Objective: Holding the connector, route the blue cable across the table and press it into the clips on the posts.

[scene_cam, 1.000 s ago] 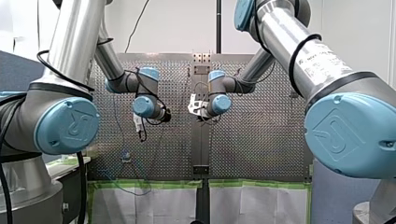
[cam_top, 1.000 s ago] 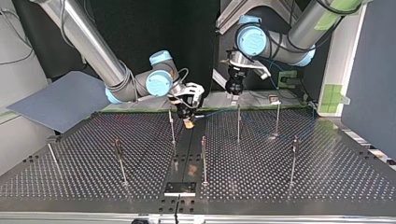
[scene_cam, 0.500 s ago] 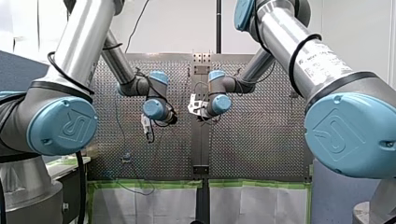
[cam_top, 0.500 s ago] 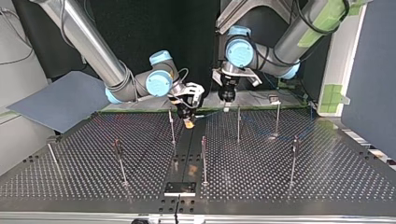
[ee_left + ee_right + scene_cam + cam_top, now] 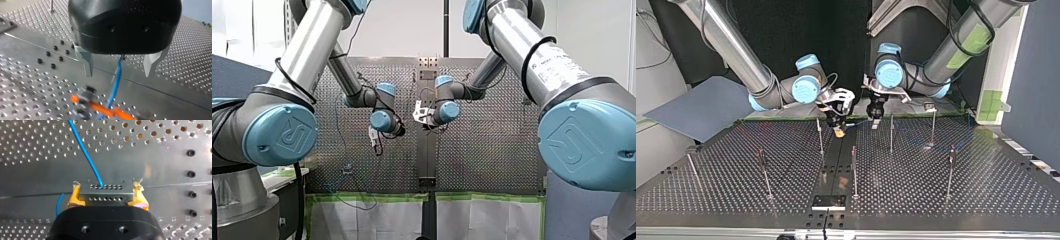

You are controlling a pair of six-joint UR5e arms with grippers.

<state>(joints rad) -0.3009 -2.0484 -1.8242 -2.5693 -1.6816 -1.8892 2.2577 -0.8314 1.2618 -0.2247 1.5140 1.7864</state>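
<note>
My right gripper (image 5: pixel 107 192) clamps the connector (image 5: pixel 105 195) at the top view's centre; my left gripper (image 5: pixel 118 73) hangs open astride the blue cable (image 5: pixel 115 85). No post (image 5: pixel 891 132) apparently holds cable yet; routing remains.

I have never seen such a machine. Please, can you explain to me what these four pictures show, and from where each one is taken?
These are two robot arms working over a metal table full of holes. One picture looks from behind the arms. One faces them from across the table. The other two come from small cameras on the wrists. Thin posts stand on the table. My right gripper has yellow pads and is shut on a small grey connector. A blue cable comes out of the connector. My left gripper is open, and the cable passes between its metal fingers.
</note>
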